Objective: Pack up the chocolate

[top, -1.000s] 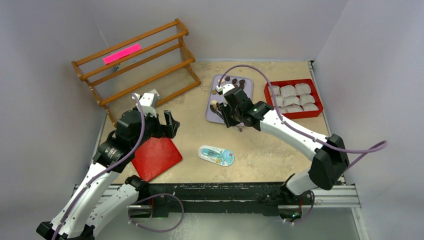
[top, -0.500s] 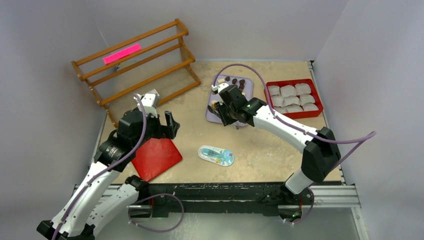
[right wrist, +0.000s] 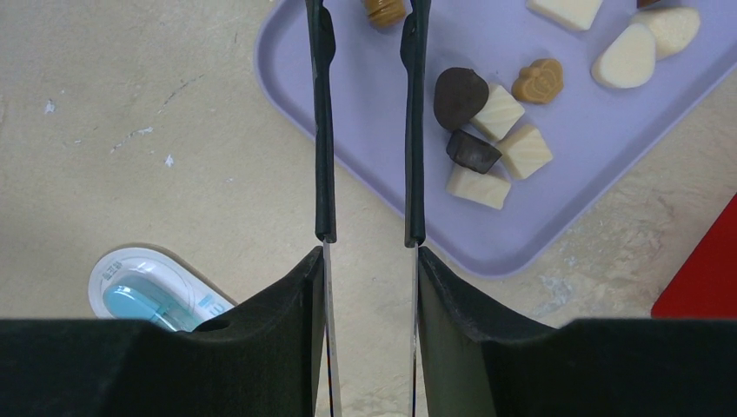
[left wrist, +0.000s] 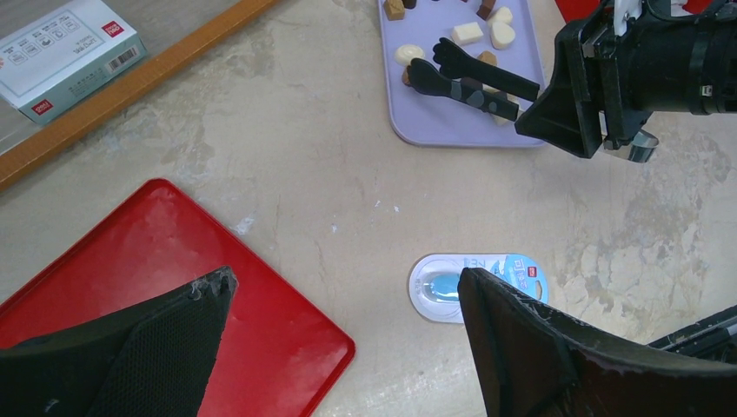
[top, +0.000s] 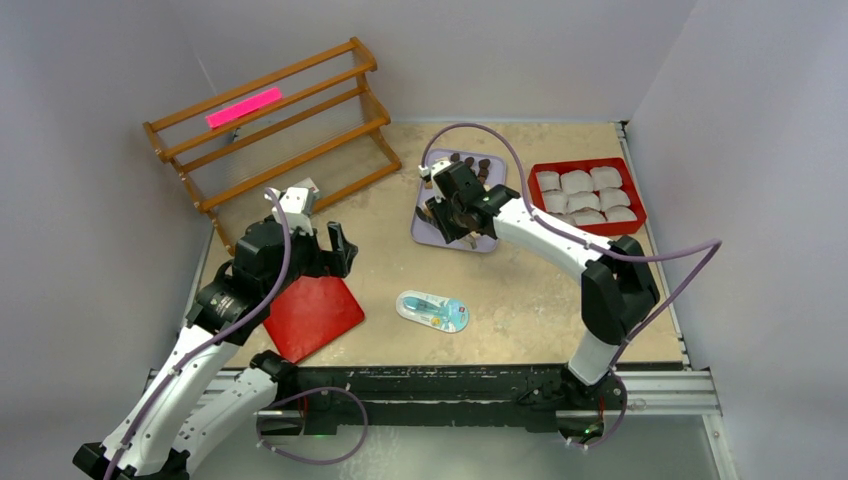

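The chocolate (right wrist: 487, 122), dark brown, tan and cream pieces, lies on a purple tray (right wrist: 539, 234); it also shows in the top view (top: 470, 162) and the left wrist view (left wrist: 482, 30). My right gripper (right wrist: 369, 261) is shut on black-tipped metal tongs (right wrist: 323, 130). The tong arms stand apart and reach over the tray's left part, with a tan piece (right wrist: 383, 9) between them at the top edge. In the top view the right gripper (top: 455, 205) hovers over the tray (top: 487, 238). My left gripper (left wrist: 343, 282) is open and empty above a flat red lid (left wrist: 130, 252).
A red box (top: 590, 228) of white paper cups stands right of the tray. An oval blue-and-white packet (top: 432, 310) lies mid-table. A wooden rack (top: 280, 130) with a pink strip stands at the back left, and a small white box (left wrist: 61, 48) lies by it.
My right gripper has moved slightly and come a little lower with the tongs, still over the tray. The left arm has not moved.
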### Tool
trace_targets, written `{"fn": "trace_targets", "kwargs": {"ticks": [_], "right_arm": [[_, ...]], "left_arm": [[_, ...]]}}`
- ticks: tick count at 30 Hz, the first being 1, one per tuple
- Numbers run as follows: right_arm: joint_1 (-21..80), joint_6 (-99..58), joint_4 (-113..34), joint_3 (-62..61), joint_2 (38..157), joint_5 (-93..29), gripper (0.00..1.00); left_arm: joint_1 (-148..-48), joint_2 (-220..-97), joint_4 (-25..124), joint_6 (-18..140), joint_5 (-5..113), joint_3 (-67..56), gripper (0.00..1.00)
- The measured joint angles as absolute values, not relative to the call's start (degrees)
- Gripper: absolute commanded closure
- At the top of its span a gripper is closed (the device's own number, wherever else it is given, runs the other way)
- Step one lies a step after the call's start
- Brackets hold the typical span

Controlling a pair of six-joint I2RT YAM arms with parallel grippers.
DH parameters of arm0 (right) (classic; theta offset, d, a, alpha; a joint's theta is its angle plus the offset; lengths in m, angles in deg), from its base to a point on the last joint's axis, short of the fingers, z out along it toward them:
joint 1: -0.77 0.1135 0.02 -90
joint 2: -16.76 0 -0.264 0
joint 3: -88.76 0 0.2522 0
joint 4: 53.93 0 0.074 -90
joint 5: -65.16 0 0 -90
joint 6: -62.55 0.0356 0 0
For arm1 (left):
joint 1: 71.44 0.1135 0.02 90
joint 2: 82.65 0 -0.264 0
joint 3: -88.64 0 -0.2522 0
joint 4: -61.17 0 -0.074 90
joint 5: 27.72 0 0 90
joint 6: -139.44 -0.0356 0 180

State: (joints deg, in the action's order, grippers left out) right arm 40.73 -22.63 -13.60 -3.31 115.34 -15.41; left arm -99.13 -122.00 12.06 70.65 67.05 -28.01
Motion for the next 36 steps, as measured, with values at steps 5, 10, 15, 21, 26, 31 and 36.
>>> {"fn": "trace_targets", "kwargs": {"ticks": [5, 10, 15, 21, 26, 31, 36], "right_arm": [[39.9, -23.2, -14.0, -3.5, 116.3, -15.8, 0.58], [39.4, -23.5, -14.2, -4.1, 118.4, -17.1, 0.60], [39.3, -23.5, -14.4, -4.7, 120.8, -17.9, 0.66], [39.3, -23.5, -14.3, -4.8, 121.4, -18.6, 0.83], [39.3, -23.2, -13.9, -4.8, 121.4, -18.6, 0.84], [39.3, -22.7, -13.3, -4.8, 120.6, -18.5, 0.86], [39.3, -22.2, -12.9, -4.2, 117.3, -18.4, 0.87]], "left_arm": [[-99.1, -122.0, 12.0, 70.6, 67.1, -28.0, 0.01], [-99.1, -122.0, 12.0, 70.6, 67.1, -28.0, 0.01], [-99.1, -122.0, 12.0, 70.6, 67.1, -28.1, 0.01], [-99.1, -122.0, 12.0, 70.6, 67.1, -28.3, 0.01], [-99.1, -121.8, 11.9, 70.6, 67.1, -28.4, 0.01], [-99.1, -121.7, 11.9, 70.6, 67.1, -28.4, 0.01], [-99.1, -121.7, 11.9, 70.6, 67.1, -28.4, 0.01]]}}
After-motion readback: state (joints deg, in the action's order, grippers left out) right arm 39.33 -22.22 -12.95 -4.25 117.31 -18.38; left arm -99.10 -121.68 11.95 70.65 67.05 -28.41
